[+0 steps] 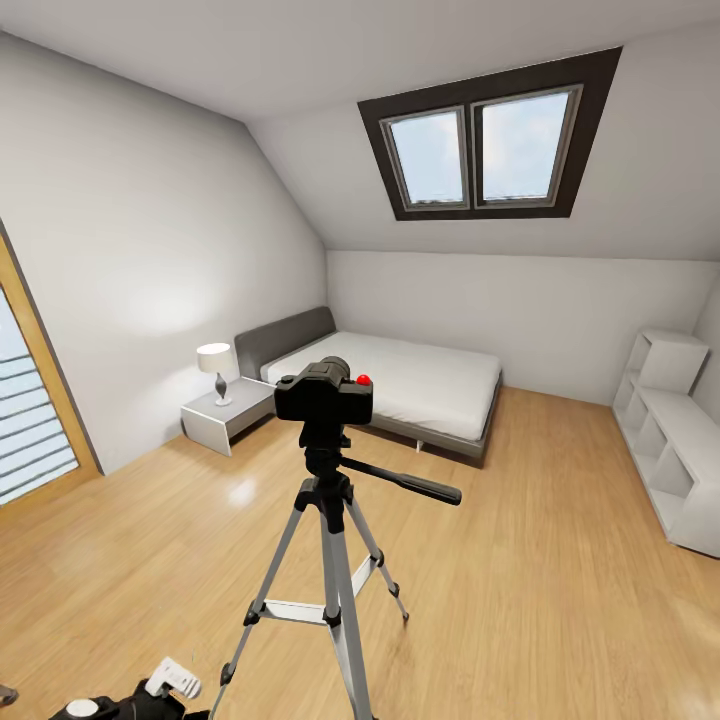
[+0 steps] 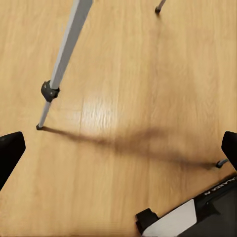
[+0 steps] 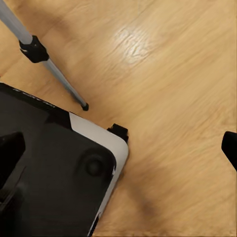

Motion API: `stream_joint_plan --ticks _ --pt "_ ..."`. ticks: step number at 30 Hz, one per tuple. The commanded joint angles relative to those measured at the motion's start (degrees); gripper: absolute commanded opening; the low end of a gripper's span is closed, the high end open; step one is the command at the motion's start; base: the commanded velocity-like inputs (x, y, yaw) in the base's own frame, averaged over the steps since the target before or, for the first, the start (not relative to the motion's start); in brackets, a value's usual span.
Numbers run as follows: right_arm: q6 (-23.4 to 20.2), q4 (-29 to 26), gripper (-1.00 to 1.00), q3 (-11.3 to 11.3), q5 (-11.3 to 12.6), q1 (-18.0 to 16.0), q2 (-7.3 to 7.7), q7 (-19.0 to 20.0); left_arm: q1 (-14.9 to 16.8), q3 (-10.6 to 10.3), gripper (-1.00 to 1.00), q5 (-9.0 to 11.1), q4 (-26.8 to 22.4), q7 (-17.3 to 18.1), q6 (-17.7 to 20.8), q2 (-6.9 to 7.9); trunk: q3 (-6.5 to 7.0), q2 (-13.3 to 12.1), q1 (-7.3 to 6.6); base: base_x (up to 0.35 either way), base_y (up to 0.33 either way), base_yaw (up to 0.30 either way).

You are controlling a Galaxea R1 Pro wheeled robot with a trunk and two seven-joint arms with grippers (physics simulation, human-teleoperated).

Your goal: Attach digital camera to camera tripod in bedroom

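The digital camera (image 1: 325, 393), black with a red button on top, sits on the head of the camera tripod (image 1: 335, 560) in the middle of the bedroom floor. The tripod's black pan handle (image 1: 410, 485) points right. My left gripper (image 1: 150, 695) hangs low beside the tripod's near-left leg, well below the camera. In the left wrist view the left gripper (image 2: 118, 153) is open over bare floor near a tripod leg (image 2: 64, 54). My right gripper (image 3: 118, 148) is open too, above my own base (image 3: 49, 168) and another tripod leg (image 3: 54, 74).
A grey bed (image 1: 420, 385) with a white mattress stands behind the tripod under the skylight (image 1: 485, 145). A white nightstand (image 1: 225, 415) with a lamp (image 1: 216, 370) is at its left. White shelving (image 1: 670, 440) lines the right wall. A wood-framed glass door (image 1: 30, 420) is at far left.
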State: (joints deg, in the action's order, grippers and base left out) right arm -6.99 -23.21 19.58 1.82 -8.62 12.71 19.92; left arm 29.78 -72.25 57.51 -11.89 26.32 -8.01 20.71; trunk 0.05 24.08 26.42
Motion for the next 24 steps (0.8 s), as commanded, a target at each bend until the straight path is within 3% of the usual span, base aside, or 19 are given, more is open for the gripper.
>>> stream_joint_plan --ticks 1,4,6,11,14,17,19,20,21,24 --pt "-0.3 1.1 1.00 0.2 0.2 0.0 0.08 -0.4 -0.6 -0.4 1.00 0.8 0.0 -0.8 -0.3 -0.58 -0.02 0.0 0.02 0.000 0.000 0.000" --pt "-0.3 4.4 1.00 0.2 0.3 -0.1 0.15 -2.7 -2.5 -0.3 1.00 2.7 0.1 -3.5 -0.3 -2.32 -0.02 0.0 0.02 0.000 0.000 0.000" --pt "-0.3 6.2 1.00 0.2 0.3 -0.1 0.09 -4.8 -3.7 -0.3 1.00 5.1 0.2 -5.4 -0.2 -3.51 -0.02 0.0 0.02 0.000 0.000 0.000" --pt "-0.3 8.9 1.00 0.4 0.3 -0.1 -0.30 -9.7 -6.5 -0.3 1.00 15.0 0.4 -8.2 0.2 -5.49 -0.02 0.0 0.02 0.000 0.000 0.000" --pt "-0.4 10.3 1.00 0.6 0.2 0.0 -0.51 -11.3 -7.9 -0.3 1.00 21.5 0.4 -9.0 0.6 -6.06 -0.02 0.0 0.02 0.000 0.000 0.000" --pt "-0.4 11.9 1.00 0.7 0.2 0.1 -0.91 -12.1 -9.4 -0.4 1.00 26.5 0.4 -9.3 1.5 -6.35 -0.02 0.0 0.02 0.000 0.000 0.000" --pt "-0.3 13.0 1.00 0.8 0.2 0.1 -1.86 -12.4 -10.3 -0.4 1.00 28.5 0.4 -9.6 2.4 -6.46 -0.02 0.0 0.02 0.000 0.000 0.000" --pt "-0.3 13.9 1.00 0.8 0.2 0.1 -3.18 -12.6 -11.2 -0.4 1.00 29.9 0.4 -9.8 3.3 -6.53 -0.02 0.0 0.02 0.000 0.000 0.000" --pt "-0.3 13.9 1.00 0.8 0.2 0.1 -3.18 -12.6 -11.2 -0.4 1.00 29.9 0.4 -9.8 3.3 -6.53 -0.02 0.0 0.02 0.000 0.000 0.000" --pt "-0.3 14.7 1.00 0.8 0.2 0.1 -5.23 -12.8 -12.3 -0.5 1.00 31.0 0.4 -10.0 4.5 -6.63 -0.02 0.0 0.02 0.000 0.000 0.000"
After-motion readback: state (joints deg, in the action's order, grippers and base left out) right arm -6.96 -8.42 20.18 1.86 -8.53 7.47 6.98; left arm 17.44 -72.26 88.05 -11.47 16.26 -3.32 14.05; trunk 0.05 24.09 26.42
